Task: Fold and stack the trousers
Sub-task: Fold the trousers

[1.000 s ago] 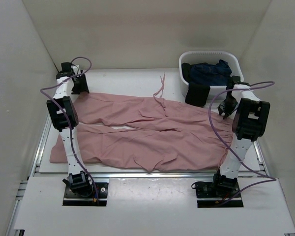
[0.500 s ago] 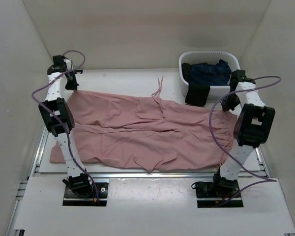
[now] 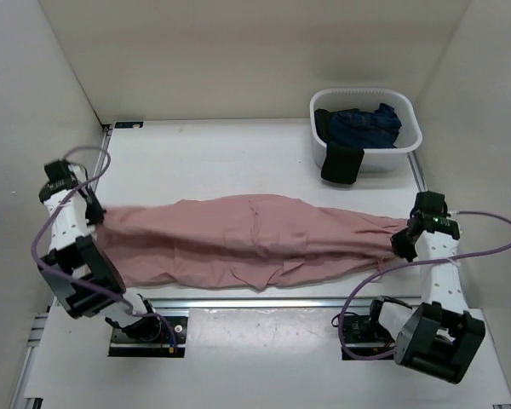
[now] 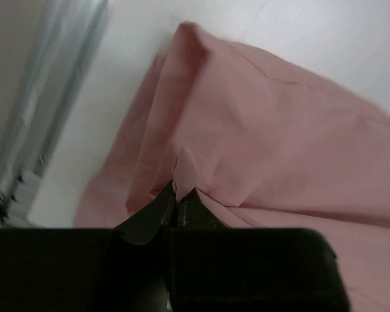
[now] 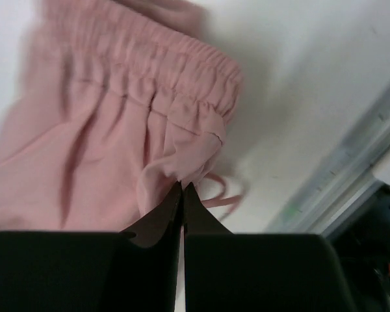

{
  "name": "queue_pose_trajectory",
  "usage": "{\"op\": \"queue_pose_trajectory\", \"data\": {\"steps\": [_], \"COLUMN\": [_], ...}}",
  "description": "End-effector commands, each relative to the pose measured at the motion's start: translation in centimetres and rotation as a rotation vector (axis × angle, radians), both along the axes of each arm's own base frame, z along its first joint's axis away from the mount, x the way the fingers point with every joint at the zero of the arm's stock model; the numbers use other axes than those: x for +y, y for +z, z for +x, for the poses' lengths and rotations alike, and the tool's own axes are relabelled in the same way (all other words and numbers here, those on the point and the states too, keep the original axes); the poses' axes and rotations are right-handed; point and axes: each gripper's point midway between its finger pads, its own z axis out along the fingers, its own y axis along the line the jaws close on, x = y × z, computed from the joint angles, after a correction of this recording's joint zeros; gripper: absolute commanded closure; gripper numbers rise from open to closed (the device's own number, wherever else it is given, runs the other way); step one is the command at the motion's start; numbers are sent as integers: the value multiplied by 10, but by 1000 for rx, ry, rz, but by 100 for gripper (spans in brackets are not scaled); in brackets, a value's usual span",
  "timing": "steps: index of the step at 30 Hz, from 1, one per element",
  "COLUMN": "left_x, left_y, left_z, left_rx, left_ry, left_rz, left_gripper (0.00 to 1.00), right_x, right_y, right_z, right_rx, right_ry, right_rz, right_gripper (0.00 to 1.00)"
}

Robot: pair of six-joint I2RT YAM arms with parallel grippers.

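Note:
The dusty-pink trousers (image 3: 247, 239) lie stretched across the near half of the table, only partly folded lengthwise, the far leg still held up in the air. My left gripper (image 3: 92, 218) is shut on the leg-end fabric at the left; the left wrist view shows the pink cloth (image 4: 260, 123) pinched between closed jaws (image 4: 177, 192). My right gripper (image 3: 402, 241) is shut on the gathered elastic waist (image 5: 162, 78) at the right end, with the drawstring (image 5: 222, 195) hanging loose beside the jaws (image 5: 182, 185).
A white basket (image 3: 411, 141) at the back right holds a dark blue garment (image 3: 364, 124), with a black cloth (image 3: 341, 164) draped over its front wall. The table's metal rail (image 3: 264, 301) runs along the near edge.
Both arms have pulled back from the far side toward the near edge, carrying the far leg over the near one. The trousers are now only partly folded, the far leg still held above the table.

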Motion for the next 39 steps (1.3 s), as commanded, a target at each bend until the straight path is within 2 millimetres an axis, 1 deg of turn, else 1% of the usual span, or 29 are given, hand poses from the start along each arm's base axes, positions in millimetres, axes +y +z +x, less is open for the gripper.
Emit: {"op": "queue_pose_trajectory", "data": {"steps": [1, 4, 5, 6, 8, 9, 11, 12, 14, 15, 17, 18, 19, 20, 21, 22, 23, 24, 25, 26, 27, 28, 30, 31, 33, 35, 36, 37, 39], "left_x": [16, 24, 31, 34, 37, 44, 47, 53, 57, 59, 58, 59, 54, 51, 49, 40, 39, 42, 37, 37, 37, 37, 40, 36, 40, 42, 47, 57, 64], "left_y": [-58, -62, -54, -51, -42, -28, -13, -1, 10, 26, 39, 56, 53, 50, 53, 29, 20, 18, -7, -15, -35, -43, -62, -76, -85, -87, -83, -72, -60], "left_z": [-57, -68, -65, -64, -58, -49, -41, -35, -36, -36, -46, -53, -63, -72, -84, -99, -108, -117, -130, -138, -149, -155, -171, -178, -185, -184, -184, -176, -174], "left_rx": [196, 201, 180, 184, 170, 144, 119, 107, 109, 81, 71, 32, 49, 59, 54, 116, 131, 114, 158, 170, 192, 195, 231, 260, 281, 284, 277, 250, 228], "left_ry": [120, 165, 178, 183, 178, 179, 173, 176, 189, 197, 214, 231, 239, 247, 270, 272, 289, 320, 331, 350, 376, 393, 441, 451, 483, 486, 499, 503, 515], "left_rz": [-41, -61, -49, -42, -44, -28, -24, 6, 27, 56, 71, 104, 107, 115, 151, 128, 128, 148, 121, 124, 108, 106, 87, 66, 36, 21, 24, 45, 60], "left_gripper": [86, 86, 86, 86, 86, 86, 86, 86, 86, 86, 86, 86, 86, 86, 86, 86, 86, 86, 86, 86, 86, 86, 86, 86, 86, 86, 86, 86, 86], "right_x": [-13, -17, -19, -21, -22, -27, -31, -37, -40, -40, -45, -45, -45, -45, -44, -40, -38, -35, -33, -35, -36, -36, -37, -36, -34, -42, -44, -49, -51], "right_y": [-19, -23, -21, -10, -3, 11, 24, 39, 50, 61, 66, 74, 68, 69, 64, 45, 38, 31, 15, 9, -1, -18, -34, -42, -44, -36, -33, -22, -12], "right_z": [-17, -19, -16, -5, 6, 18, 26, 33, 31, 27, 16, 10, 0, -7, -12, -23, -27, -32, -41, -47, -54, -66, -76, -78, -78, -74, -72, -68, -63], "right_rx": [46, 33, 15, -32, -50, -74, -79, -104, -100, -115, -106, -131, -109, -124, -116, -66, -51, -35, 9, 26, 50, 91, 118, 129, 137, 118, 114, 94, 81], "right_ry": [-61, -73, -77, -72, -56, -55, -36, -44, -53, -59, -77, -85, -93, -102, -115, -112, -112, -121, -132, -148, -180, -199, -238, -238, -241, -276, -276, -283, -284], "right_rz": [-19, 9, 14, 6, 13, 3, -9, -34, -50, -66, -97, -121, -128, -148, -150, -132, -127, -115, -104, -107, -93, -88, -68, -64, -48, -53, -55, -75, -81], "right_gripper": [100, 100, 100, 100, 100, 100, 100, 100, 100, 100, 100, 100, 100, 100, 100, 100, 100, 100, 100, 100, 100, 100, 100, 100, 100, 100, 100, 100, 100]}}
